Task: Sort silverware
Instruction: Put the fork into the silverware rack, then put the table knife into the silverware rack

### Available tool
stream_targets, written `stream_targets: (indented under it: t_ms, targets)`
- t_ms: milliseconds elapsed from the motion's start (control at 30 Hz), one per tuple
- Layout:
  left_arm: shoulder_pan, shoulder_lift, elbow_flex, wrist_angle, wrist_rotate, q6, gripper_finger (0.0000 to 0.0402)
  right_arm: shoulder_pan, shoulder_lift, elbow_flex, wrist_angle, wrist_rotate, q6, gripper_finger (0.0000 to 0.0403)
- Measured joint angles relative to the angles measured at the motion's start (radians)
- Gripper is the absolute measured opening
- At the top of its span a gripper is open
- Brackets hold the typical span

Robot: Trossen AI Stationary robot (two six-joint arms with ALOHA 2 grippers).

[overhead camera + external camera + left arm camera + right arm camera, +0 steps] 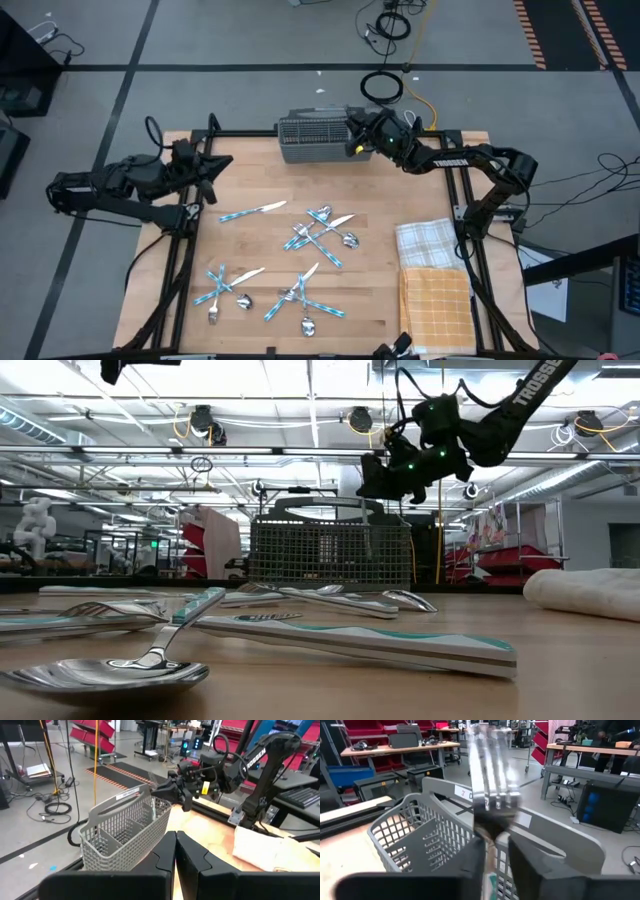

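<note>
The silverware, teal-handled forks, spoons and knives, lies flat on the wooden table: a knife (252, 211) and three crossed heaps (325, 230) (225, 285) (300, 298). In the low view a spoon (110, 675) and a knife (370, 640) lie nearest. The grey mesh caddy (315, 138) (330, 555) (125, 830) stands at the far edge. My right gripper (356, 136) (385, 478) hovers over the caddy's right end, opening to let go of a fork (492, 775). My left gripper (215, 170) (175, 847) waits shut above the far left corner. My right gripper is releasing the fork at its neck (492, 827), between the two fingers (522, 857). The tined head sticks out past the fingertips, and a bit of teal handle (491, 881) shows behind them. The fork is lifted clear of the table, above the caddy (420, 835). A thin part (366, 525) hangs below the gripper.
Two folded cloths lie at the table's right side, a white checked one (430, 240) and an orange one (435, 300). Black frame rails (185, 250) run along the table's edges. Bare wood lies between the caddy and the heaps.
</note>
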Motion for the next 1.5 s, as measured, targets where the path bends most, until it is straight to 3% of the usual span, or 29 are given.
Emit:
stream_targets:
  t_ms: [233,533,667,833,933,1067,1267,1500]
  targets:
    - [0.0,0.022,0.0,0.0,0.017,-0.026,0.0017,0.0,-0.007,0.0,0.021,0.002,0.014,0.0186]
    - [0.0,0.075,0.0,-0.053,0.072,0.002,0.0031,0.0,-0.147,0.0,-0.026,0.005,0.011,0.0237]
    - [0.0,0.139,0.0,-0.147,0.124,-0.015,0.0045,0.025,-0.257,0.0,-0.165,-0.015,0.027,0.0244]
    - [0.003,0.277,0.0,-0.444,0.272,-0.165,0.0068,0.088,-0.402,0.0,-0.446,-0.028,-0.018,0.0245]
    - [0.003,0.365,-0.001,-0.562,0.299,-0.232,0.0082,0.119,-0.478,0.0,-0.565,-0.027,-0.017,0.0245]
    - [0.005,0.459,-0.001,-0.505,0.308,-0.232,0.0104,0.145,-0.551,0.0,-0.65,-0.024,-0.018,0.0245]
    - [0.064,0.582,-0.047,-0.433,0.429,-0.182,0.0138,0.157,-0.616,0.0,-0.701,-0.021,-0.018,0.0245]
    - [0.202,0.579,-0.224,-0.264,0.566,-0.151,0.0146,0.158,-0.654,0.0,-0.739,-0.021,-0.03,0.0245]
